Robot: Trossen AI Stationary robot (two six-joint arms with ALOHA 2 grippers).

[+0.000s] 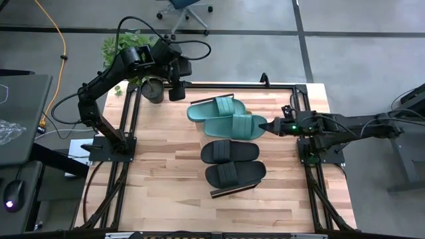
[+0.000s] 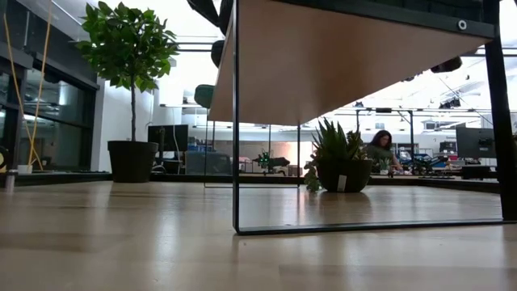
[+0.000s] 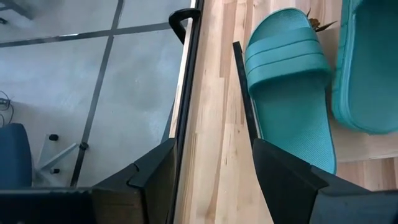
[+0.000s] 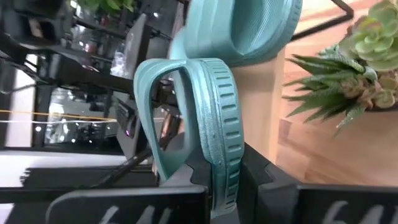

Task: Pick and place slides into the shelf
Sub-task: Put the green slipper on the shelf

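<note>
Two teal slides (image 1: 216, 108) (image 1: 232, 126) and two black slides (image 1: 229, 151) (image 1: 234, 174) lie in a row on the light-wood shelf, whose dark near end frame (image 1: 232, 190) shows in the high view. The low view shows the plank's underside (image 2: 323, 65) and a frame leg (image 2: 236, 121). My right gripper (image 1: 267, 125) is shut on the nearer teal slide (image 4: 217, 124), which overlaps the other teal slide (image 4: 249, 25). My left gripper (image 3: 217, 180) is open above the table's far edge, beside the farther teal slide (image 3: 289, 87), and touches nothing. My right gripper pinches the teal slide's sole at its strap end (image 4: 219, 171), one finger (image 4: 186, 177) on the footbed short of the strap, the other (image 4: 264, 180) beneath the sole. The fingers come level from the table's right, along the slide. That end is raised; the far end is hidden.
A potted plant (image 1: 153, 89) stands at the table's far left corner by the left gripper. A succulent (image 4: 360, 50) sits near the shelf. Dark arm frames run along both table sides (image 1: 126, 133) (image 1: 309, 153). A person (image 2: 380, 149) sits far behind the table.
</note>
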